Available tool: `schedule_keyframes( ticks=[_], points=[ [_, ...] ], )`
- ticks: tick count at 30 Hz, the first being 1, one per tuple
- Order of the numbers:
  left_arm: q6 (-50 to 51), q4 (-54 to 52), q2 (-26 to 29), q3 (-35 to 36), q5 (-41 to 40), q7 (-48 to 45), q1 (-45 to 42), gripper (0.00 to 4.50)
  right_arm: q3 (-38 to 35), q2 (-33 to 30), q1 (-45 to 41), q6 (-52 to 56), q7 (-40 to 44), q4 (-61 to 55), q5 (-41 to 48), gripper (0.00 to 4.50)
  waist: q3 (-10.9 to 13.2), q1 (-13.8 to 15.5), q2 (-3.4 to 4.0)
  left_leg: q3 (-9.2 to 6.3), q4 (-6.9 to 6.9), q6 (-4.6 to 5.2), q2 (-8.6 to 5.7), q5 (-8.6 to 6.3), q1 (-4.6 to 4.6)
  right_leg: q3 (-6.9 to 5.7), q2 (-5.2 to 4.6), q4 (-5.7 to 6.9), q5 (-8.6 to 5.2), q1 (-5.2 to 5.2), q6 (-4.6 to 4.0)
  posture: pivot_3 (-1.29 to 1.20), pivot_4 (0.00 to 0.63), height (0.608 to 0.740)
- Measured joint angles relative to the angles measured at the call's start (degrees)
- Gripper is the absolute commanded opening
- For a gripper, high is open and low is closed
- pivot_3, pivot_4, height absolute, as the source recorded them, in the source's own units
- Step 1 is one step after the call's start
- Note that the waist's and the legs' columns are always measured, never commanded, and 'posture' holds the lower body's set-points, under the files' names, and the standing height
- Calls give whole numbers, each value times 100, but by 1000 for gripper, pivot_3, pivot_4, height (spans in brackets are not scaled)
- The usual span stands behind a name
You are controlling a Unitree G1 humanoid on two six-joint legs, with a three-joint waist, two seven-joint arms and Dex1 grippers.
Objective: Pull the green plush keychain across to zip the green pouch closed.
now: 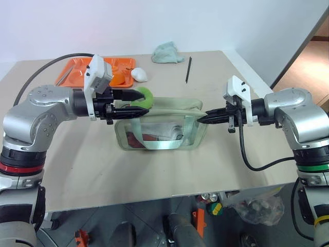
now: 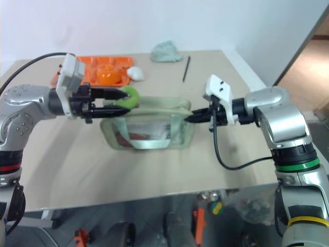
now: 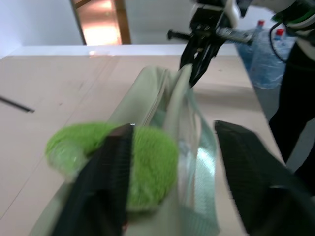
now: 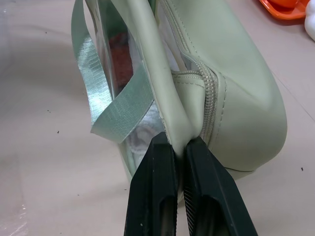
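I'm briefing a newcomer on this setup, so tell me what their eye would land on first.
First comes the bright green plush keychain at the left end of the green pouch, between the spread fingers of the left gripper. Next, the right gripper pinches the pouch's right end, fingers shut on the fabric. Behind, an orange tray sits at the table's far left.
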Motion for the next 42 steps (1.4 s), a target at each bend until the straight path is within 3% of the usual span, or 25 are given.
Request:
schedule_keyframes(
  ticks=[1,2,9,14,18,24,34,37,42],
  points=[
    [46,-14,14,0,-6,-19,11,4372,0,3,0,-2,-3,0,0,0,0,0,0,-1,0,1,0,0,0,-1,1,1,0,0,-1,0,150,740],
    [76,-41,41,0,-6,-42,47,4487,0,6,0,-3,-5,1,0,0,0,0,0,-1,0,1,0,1,1,-1,1,2,0,0,0,0,150,740],
    [256,-22,71,366,-240,92,135,4487,1,17,-1,-19,-5,10,-1,0,0,-2,0,0,2,2,1,1,0,0,1,4,0,-1,-1,0,150,740],
    [690,350,146,1645,-1095,520,-80,4487,11,34,-7,-44,18,19,-2,0,1,-17,-1,-1,0,2,3,1,3,-1,3,6,-1,-1,-2,0,150,740],
    [904,411,408,2094,-1309,570,412,4487,19,44,-20,-62,25,49,-10,0,0,-18,-1,-1,1,1,2,2,4,-3,0,7,-2,0,-3,0,150,740],
    [941,40,719,1782,-1055,253,1947,4487,36,73,-46,-120,39,110,-20,0,0,-61,-4,-2,1,-2,1,3,4,-6,-3,9,-3,0,-5,0,150,740],
    [595,0,762,1158,-552,-13,2341,4487,56,76,-49,-138,79,113,-12,0,0,-79,-6,-1,0,-3,0,4,5,-4,-3,9,-3,0,-6,0,150,740],
    [526,17,714,1095,-499,-71,2254,3699,56,66,-48,-123,91,107,-6,0,0,-79,-6,0,0,-3,0,4,5,-3,-3,9,-3,0,-6,0,150,740],
    [297,153,403,935,-372,-16,1954,1957,48,33,-22,-91,85,42,3,0,0,-76,-7,-1,1,-3,-2,4,3,-4,-4,9,-2,1,-4,0,150,740]
  ],
)
